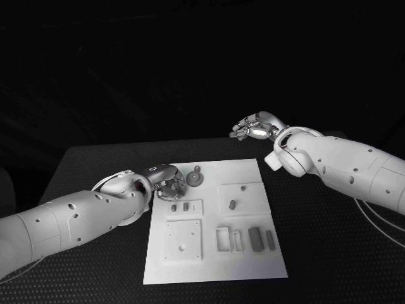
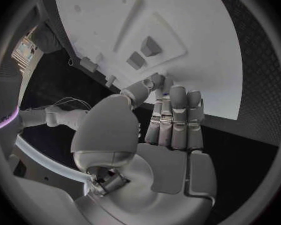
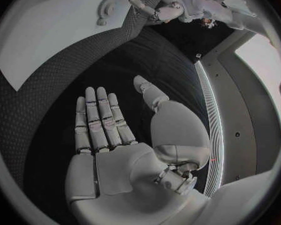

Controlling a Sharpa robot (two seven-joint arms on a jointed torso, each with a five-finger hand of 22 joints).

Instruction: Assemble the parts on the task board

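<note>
You are holding the silver left hand (image 1: 169, 182), fingers curled and likely closed on a part, low over the white rectangular task board (image 1: 257, 266), next to the round grey part (image 1: 195, 179); the silver right hand (image 3: 115, 150) is waiting, flat and empty.

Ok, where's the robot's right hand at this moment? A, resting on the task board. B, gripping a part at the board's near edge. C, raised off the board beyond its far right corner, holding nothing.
C: the right hand is beyond the task board's far right corner, fingers extended and holding nothing.
</note>
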